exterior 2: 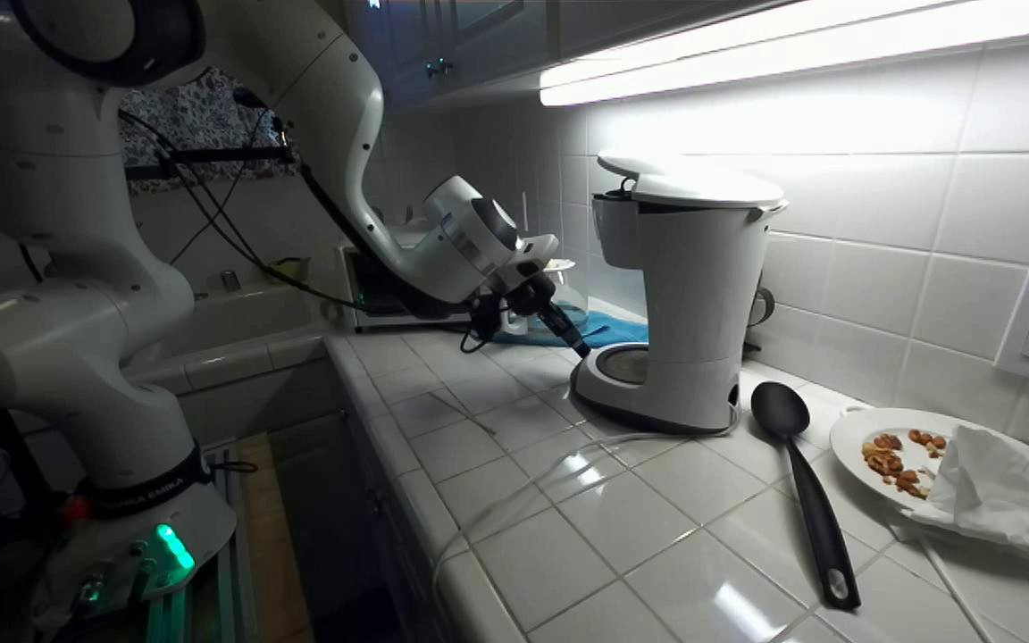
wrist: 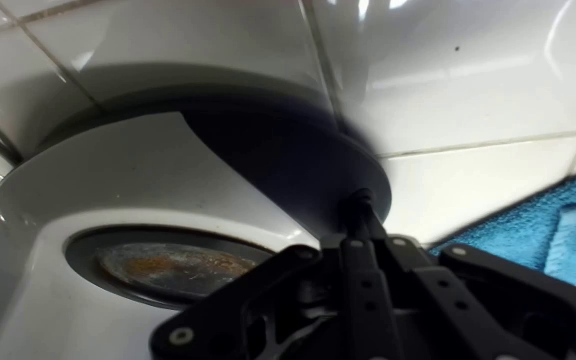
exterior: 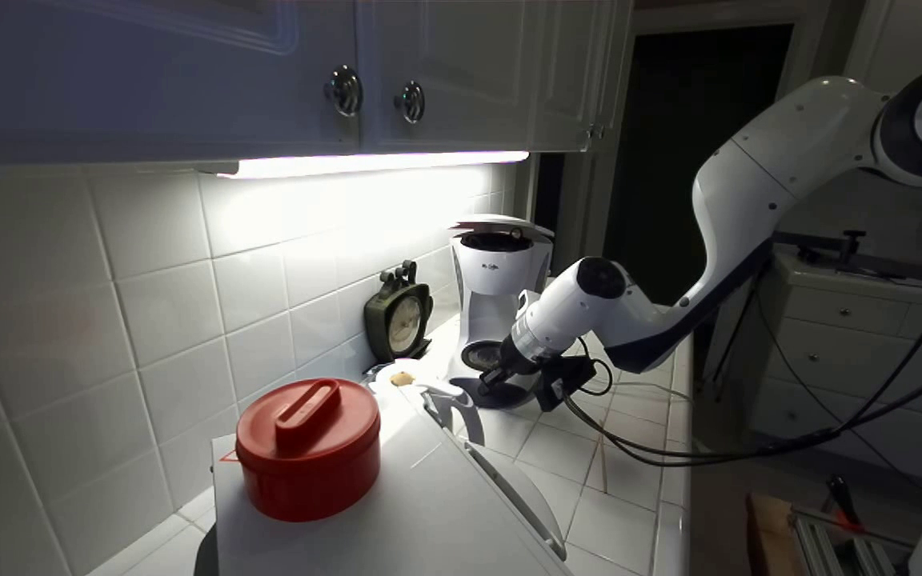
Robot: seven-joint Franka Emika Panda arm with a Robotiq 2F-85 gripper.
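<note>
The hand (exterior 2: pixel 582 347) was pinched all the way closed, empty. The coffee maker (exterior 2: pixel 698 313) stood right by it; I couldn't tell if they touched. Part of a blue towel (exterior 2: pixel 614 331) near the hand was hidden.

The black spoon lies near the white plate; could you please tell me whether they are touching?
Apart: an exterior view shows a strip of tiled counter between the black spoon and the white plate.
</note>
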